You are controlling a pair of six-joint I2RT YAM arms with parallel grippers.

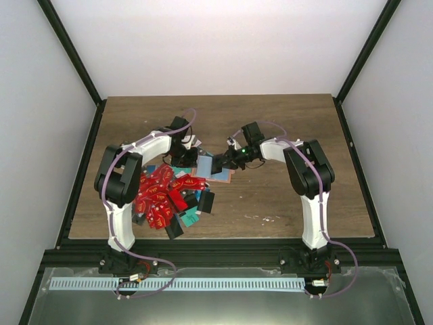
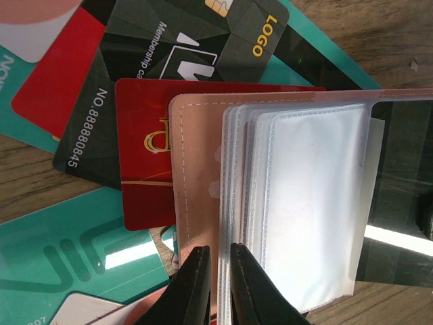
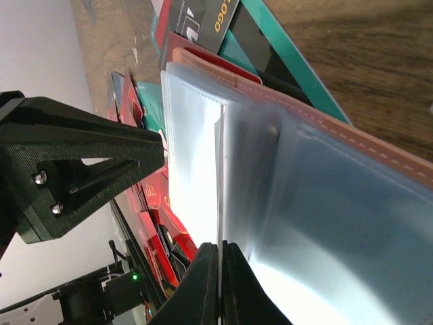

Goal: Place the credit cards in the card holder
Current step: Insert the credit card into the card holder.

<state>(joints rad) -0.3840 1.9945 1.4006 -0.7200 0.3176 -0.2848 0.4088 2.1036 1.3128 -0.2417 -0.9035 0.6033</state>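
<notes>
Edge of the open card holder's clear sleeves is pinched in my left gripper [image 2: 220,281]; my right gripper [image 3: 220,284] clamps a black card. Cards [image 1: 159,196] pile at the holder's left, some under it; bare table [image 1: 284,128] opens rightward and beyond.

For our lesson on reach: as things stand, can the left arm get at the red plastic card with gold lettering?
Probably not: the left gripper is pinching the salmon-pink card holder, which partly covers that red card.

Red card [image 2: 143,162] half hidden under card holder [image 2: 196,183] (gold letter, perhaps P).
</notes>
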